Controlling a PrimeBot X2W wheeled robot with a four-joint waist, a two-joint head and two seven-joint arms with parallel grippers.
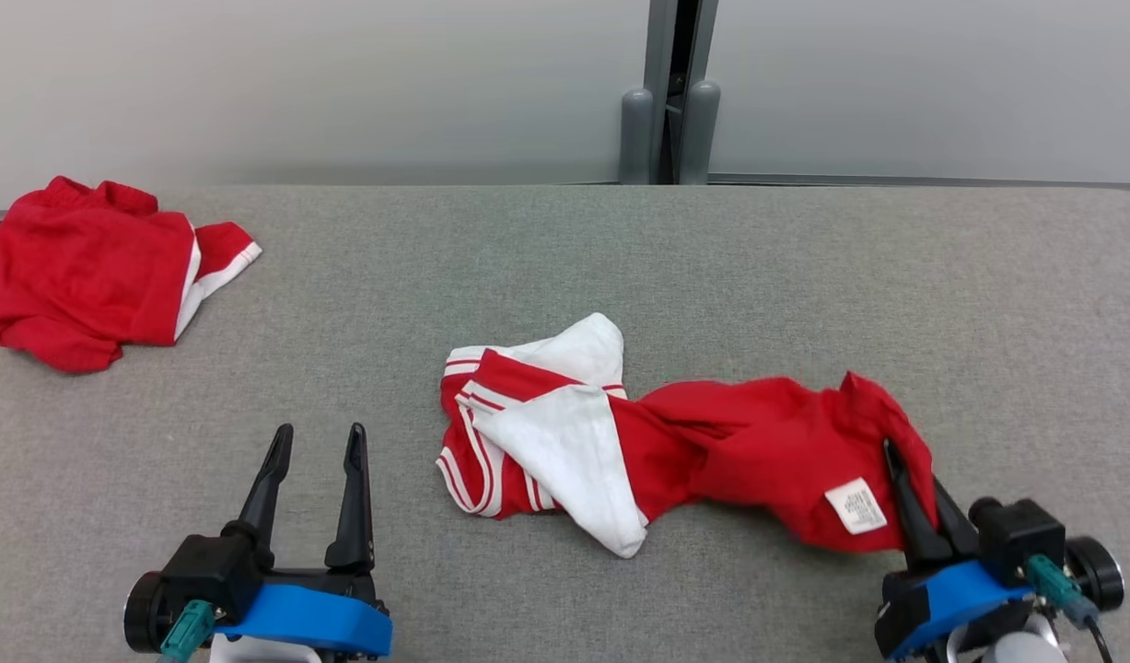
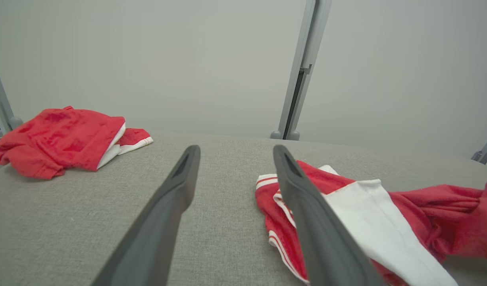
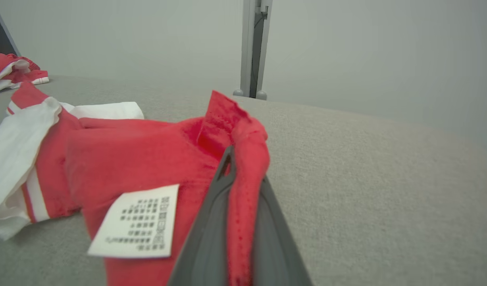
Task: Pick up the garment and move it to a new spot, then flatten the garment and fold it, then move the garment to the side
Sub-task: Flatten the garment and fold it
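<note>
You are just beginning: the right gripper (image 1: 901, 465) is pinching tight the crumpled garment (image 1: 712, 442) lying before the post (image 1: 668, 110), the left gripper (image 1: 318, 433) is gaping empty, and flattening and folding are waiting.

head view: high, downward | wrist views: low, forward | shared: garment (image 1: 758, 433)
</note>
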